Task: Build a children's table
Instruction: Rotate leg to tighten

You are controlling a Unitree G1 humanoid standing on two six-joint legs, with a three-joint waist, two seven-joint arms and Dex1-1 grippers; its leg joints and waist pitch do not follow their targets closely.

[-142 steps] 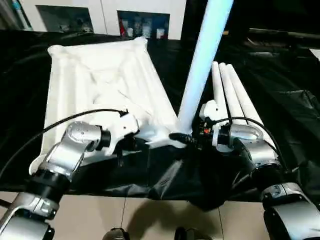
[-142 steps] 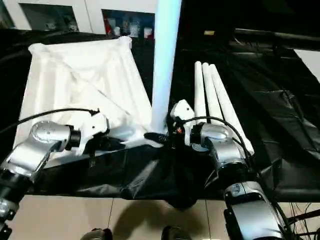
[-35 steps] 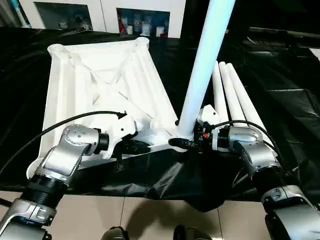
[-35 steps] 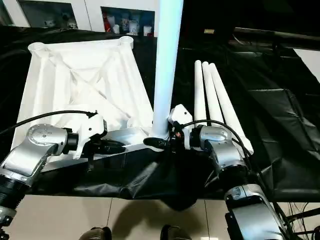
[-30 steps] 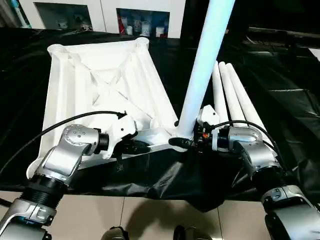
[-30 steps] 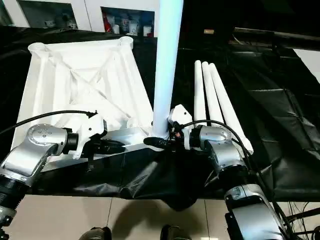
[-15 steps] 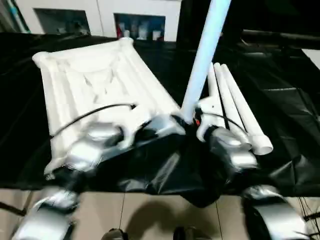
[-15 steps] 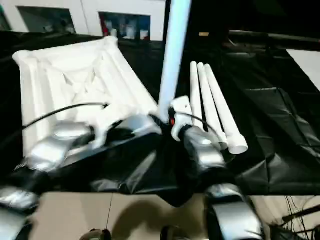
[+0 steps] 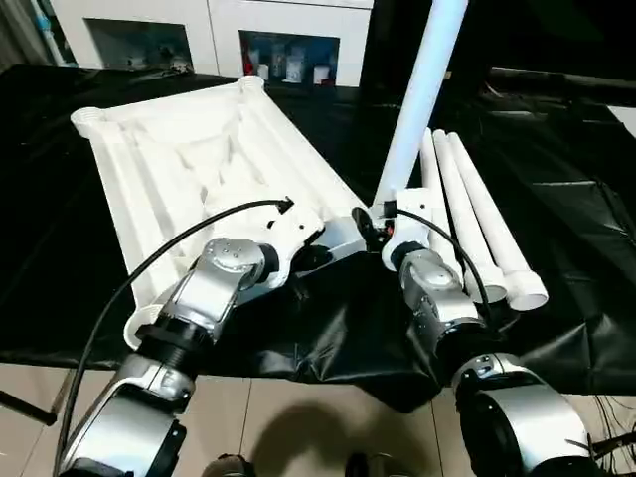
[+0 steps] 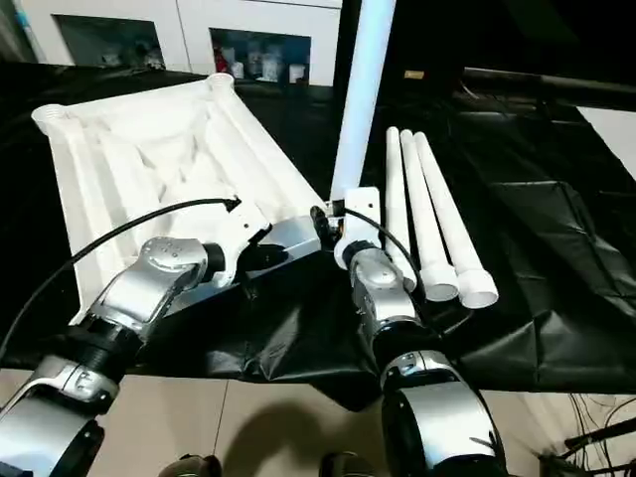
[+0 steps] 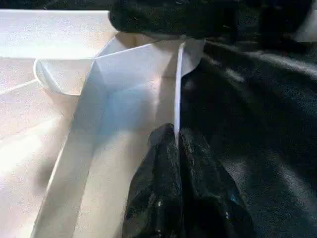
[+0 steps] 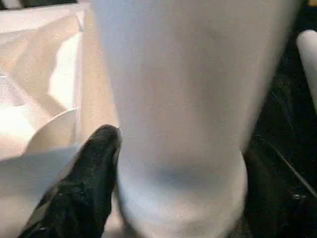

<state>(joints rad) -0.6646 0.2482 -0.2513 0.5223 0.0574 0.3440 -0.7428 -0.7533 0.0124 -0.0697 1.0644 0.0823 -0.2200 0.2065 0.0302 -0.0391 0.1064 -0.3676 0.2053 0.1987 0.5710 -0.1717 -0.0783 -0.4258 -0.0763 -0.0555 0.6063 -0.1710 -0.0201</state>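
The white tabletop (image 9: 199, 159) lies upside down on the black-covered table, ribs and round corner sockets (image 9: 87, 117) facing up. One white leg (image 9: 417, 109) stands upright in its near right corner. My right gripper (image 9: 370, 227) is shut on that leg's base, and in the right wrist view a black finger (image 12: 94, 168) presses its side. My left gripper (image 11: 177, 139) is shut on the thin near rim of the tabletop, just left of that corner. Three more legs (image 9: 467, 209) lie side by side to the right.
Black sheeting (image 9: 556, 258) covers the whole table and hangs in folds over its front edge (image 9: 348, 368). Tiled floor (image 9: 278, 427) shows below. White cabinets with glass doors (image 9: 288, 45) stand behind the table.
The tabletop has shifted and turned on the table. Both arms now reach further forward. Each gripper stays where it was, on the rim and the leg's base.
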